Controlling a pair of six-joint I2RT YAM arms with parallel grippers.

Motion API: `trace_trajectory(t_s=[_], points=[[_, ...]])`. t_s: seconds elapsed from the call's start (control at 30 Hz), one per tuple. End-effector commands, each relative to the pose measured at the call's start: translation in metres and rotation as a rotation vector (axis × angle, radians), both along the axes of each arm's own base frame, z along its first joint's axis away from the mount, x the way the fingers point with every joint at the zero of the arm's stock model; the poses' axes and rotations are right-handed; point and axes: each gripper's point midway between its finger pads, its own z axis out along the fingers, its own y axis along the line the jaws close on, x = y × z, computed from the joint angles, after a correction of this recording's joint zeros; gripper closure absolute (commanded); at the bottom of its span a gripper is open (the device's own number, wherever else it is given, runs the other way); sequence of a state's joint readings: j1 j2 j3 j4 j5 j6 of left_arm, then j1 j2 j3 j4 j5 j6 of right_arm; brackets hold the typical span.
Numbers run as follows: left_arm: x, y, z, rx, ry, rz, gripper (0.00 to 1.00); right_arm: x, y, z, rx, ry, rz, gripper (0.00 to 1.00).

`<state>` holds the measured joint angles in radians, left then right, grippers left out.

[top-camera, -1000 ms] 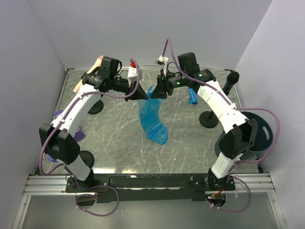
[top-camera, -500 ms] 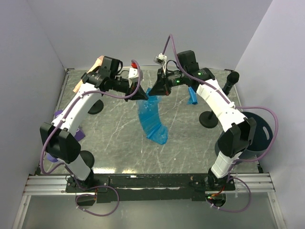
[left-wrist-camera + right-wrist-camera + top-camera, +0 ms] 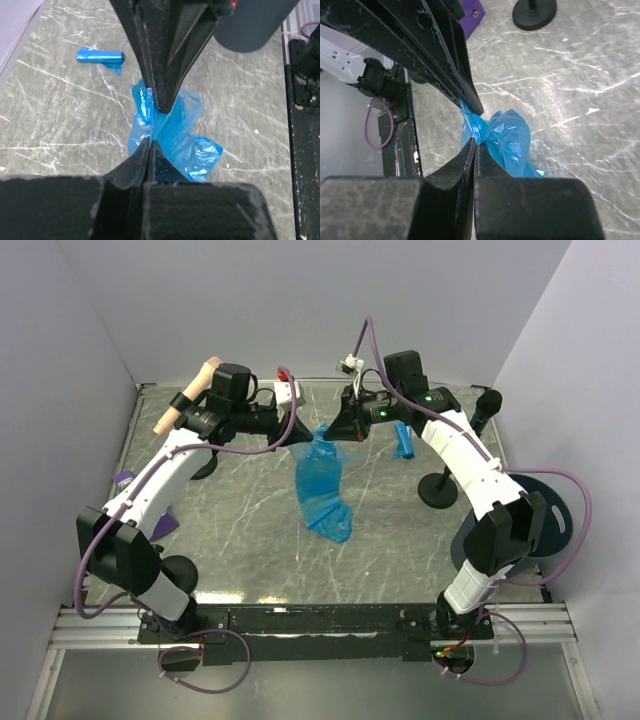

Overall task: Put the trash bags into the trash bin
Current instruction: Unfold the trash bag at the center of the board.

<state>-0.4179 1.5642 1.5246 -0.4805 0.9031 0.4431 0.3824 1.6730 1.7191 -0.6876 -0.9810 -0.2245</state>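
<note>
A long bright-blue trash bag (image 3: pixel 320 485) hangs down to the table from a bunched top edge, pinched by both grippers that meet tip to tip above the table's far middle. My left gripper (image 3: pixel 306 438) (image 3: pixel 151 141) is shut on that film from the left. Opposite it, my right gripper (image 3: pixel 336 432) (image 3: pixel 476 142) is shut on the same bunch. A small blue roll, the second trash bag (image 3: pixel 403 440) (image 3: pixel 100 55), lies on the table behind the right arm. The dark trash bin (image 3: pixel 548 515) (image 3: pixel 250 25) stands at the right edge, partly hidden by the right arm.
Black round stand bases sit at the right (image 3: pixel 438 490), the left (image 3: pixel 200 468) and the near left (image 3: pixel 178 570). A purple object (image 3: pixel 125 480) lies by the left wall. A white and red device (image 3: pixel 288 392) is on my left gripper. Walls close in three sides.
My right gripper has closed onto the bag's top beside the left gripper. Both grippers shifted slightly, and the bag's upper part is now gathered between them.
</note>
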Motion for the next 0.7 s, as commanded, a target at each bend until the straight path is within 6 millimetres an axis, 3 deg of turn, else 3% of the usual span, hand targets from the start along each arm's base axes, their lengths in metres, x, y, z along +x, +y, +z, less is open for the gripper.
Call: trace_trajectory(t_s=[0.0,0.3,0.43,0.57,0.67], points=[[0.010,0.015,0.016,-0.011,-0.015,0.105,0.99,0.008,-0.030,0.017,-0.027,-0.065,-0.121,1.00],[-0.005,0.010,0.025,-0.057,-0.031,0.025,0.99,0.000,-0.033,0.014,-0.013,-0.029,-0.121,1.00],[-0.004,0.011,0.028,-0.061,-0.062,0.021,1.00,-0.003,-0.033,0.017,-0.015,-0.029,-0.112,0.95],[-0.012,0.012,0.030,-0.065,-0.057,-0.022,0.99,-0.012,-0.033,0.017,-0.005,-0.017,-0.080,0.73],[-0.019,0.011,0.033,-0.088,-0.059,-0.058,0.99,-0.013,-0.032,0.012,0.001,-0.004,-0.076,0.71]])
